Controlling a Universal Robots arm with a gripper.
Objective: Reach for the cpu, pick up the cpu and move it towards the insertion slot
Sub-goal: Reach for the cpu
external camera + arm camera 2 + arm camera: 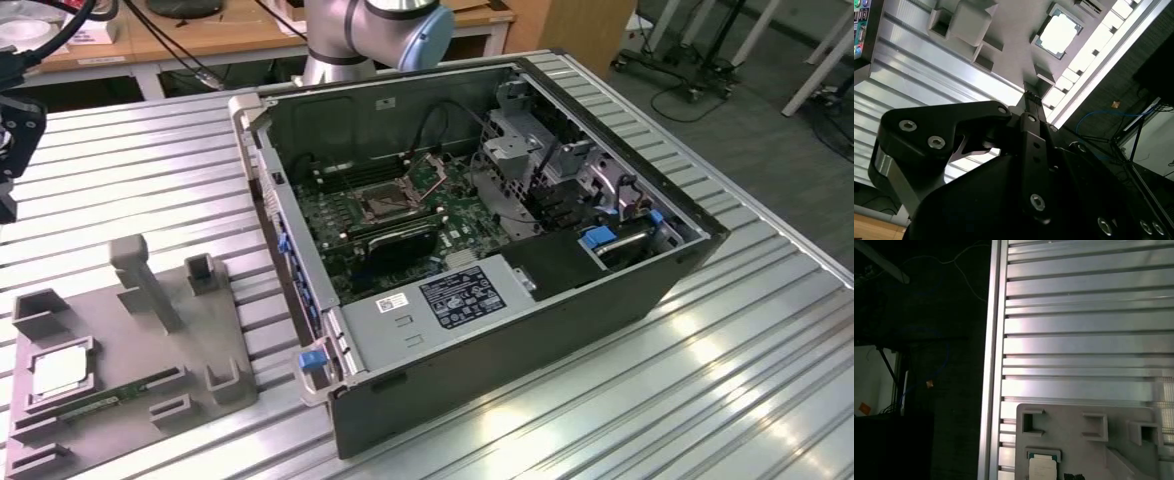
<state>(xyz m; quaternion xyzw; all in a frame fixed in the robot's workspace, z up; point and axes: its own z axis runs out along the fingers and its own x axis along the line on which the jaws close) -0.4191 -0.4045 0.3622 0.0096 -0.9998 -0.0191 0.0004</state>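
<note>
The cpu (60, 372) is a small pale silvery square lying flat in a recess of the grey plastic tray (200, 330) at the exterior view's lower left. It also shows in both wrist views, bright in the second wrist view (1059, 34) and at the picture's edge in the first (1043, 467). My black gripper (11, 140) hangs at the exterior view's far left, well above the tray and apart from the cpu. Its body (1030, 100) points toward the tray. The insertion slot (387, 205) is a dark square socket with a metal frame on the motherboard inside the open case.
The open computer case (534, 330) stands in the middle of the ribbed metal table (721, 380). A green memory stick (114, 395) lies in the tray beside the cpu, and grey posts (144, 285) rise from the tray. The table's edge (996, 365) runs close to the tray.
</note>
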